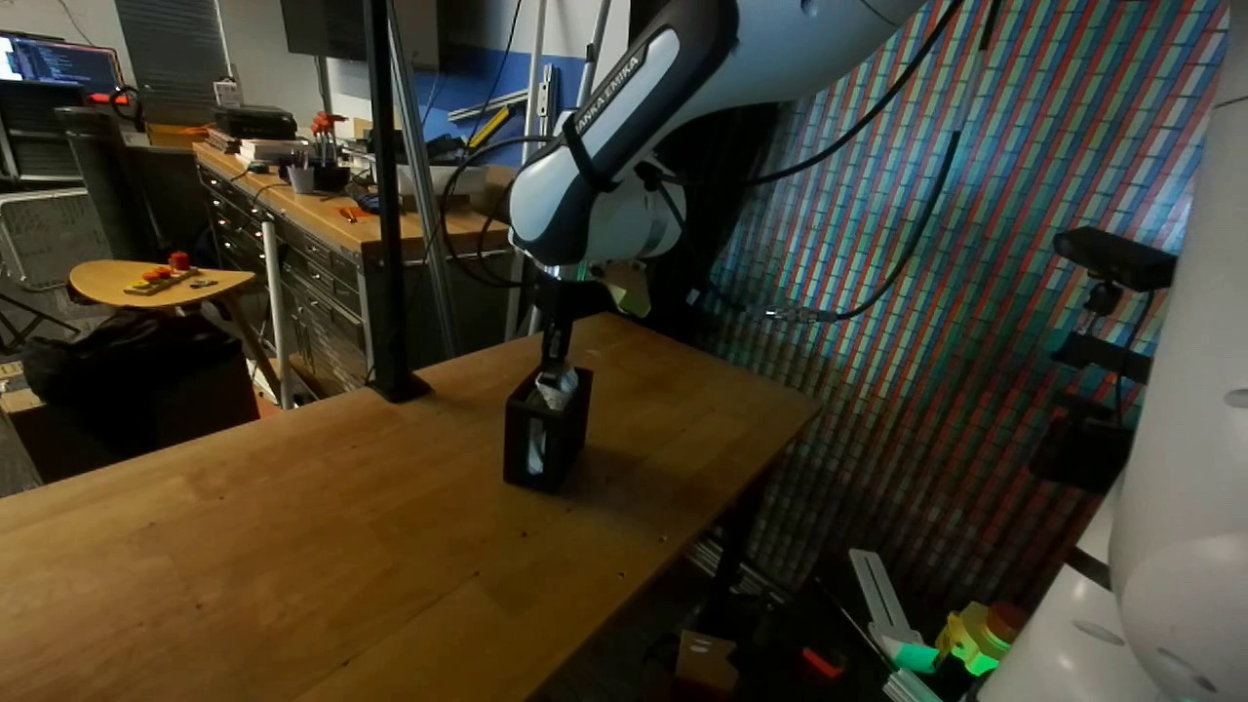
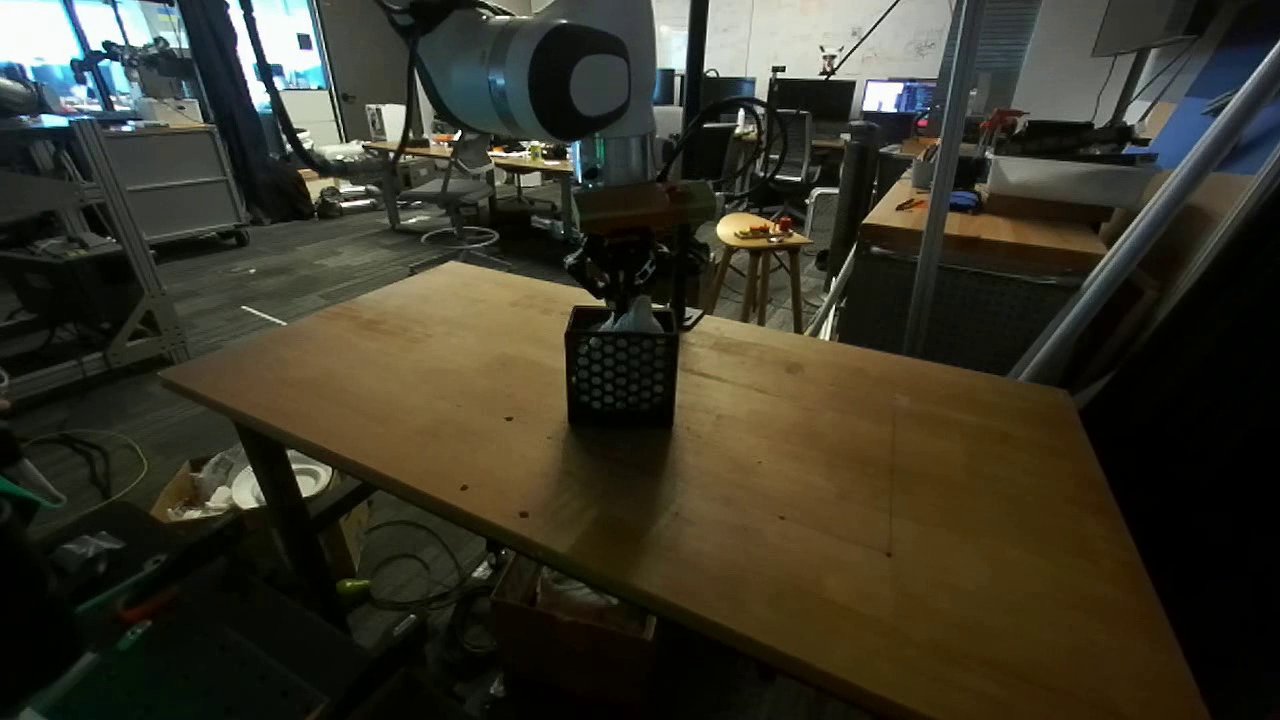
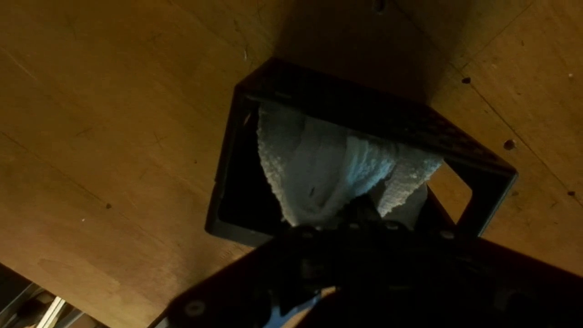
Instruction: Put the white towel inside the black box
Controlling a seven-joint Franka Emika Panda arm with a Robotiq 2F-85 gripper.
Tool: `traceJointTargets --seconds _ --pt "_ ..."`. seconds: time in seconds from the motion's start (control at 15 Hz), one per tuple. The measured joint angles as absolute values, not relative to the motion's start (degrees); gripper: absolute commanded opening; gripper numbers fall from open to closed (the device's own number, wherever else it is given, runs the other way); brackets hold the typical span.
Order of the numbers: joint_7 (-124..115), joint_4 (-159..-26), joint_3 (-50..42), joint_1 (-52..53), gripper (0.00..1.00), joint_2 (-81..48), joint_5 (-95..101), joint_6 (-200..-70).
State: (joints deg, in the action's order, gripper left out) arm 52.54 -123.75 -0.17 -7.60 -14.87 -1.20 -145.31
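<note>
Wrist view's dark: my claw (image 1: 553, 365) covers part of the rim of the black box (image 1: 569, 439), fingertips lost in shadow. The white towel (image 3: 319, 157) is in the box, top bunched near the rim; the lower part sits behind the walls, only pale bits showing through the openings in both exterior views. Claw's pressed together, tips down at the towel. Can't tell if a fold is pinched between them.

White towel (image 2: 637, 319), lower part seemingly half-hidden inside black box (image 2: 622, 413)
</note>
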Motion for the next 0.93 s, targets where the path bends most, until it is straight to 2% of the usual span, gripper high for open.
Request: traceJointTargets --seconds 0.4,0.93 --pt "55.5 -123.9 1.0 -9.4 0.00 -18.0 -5.3 -145.8" --pt "62.6 -123.4 6.9 -12.4 0.00 -22.8 -15.2 -148.2"
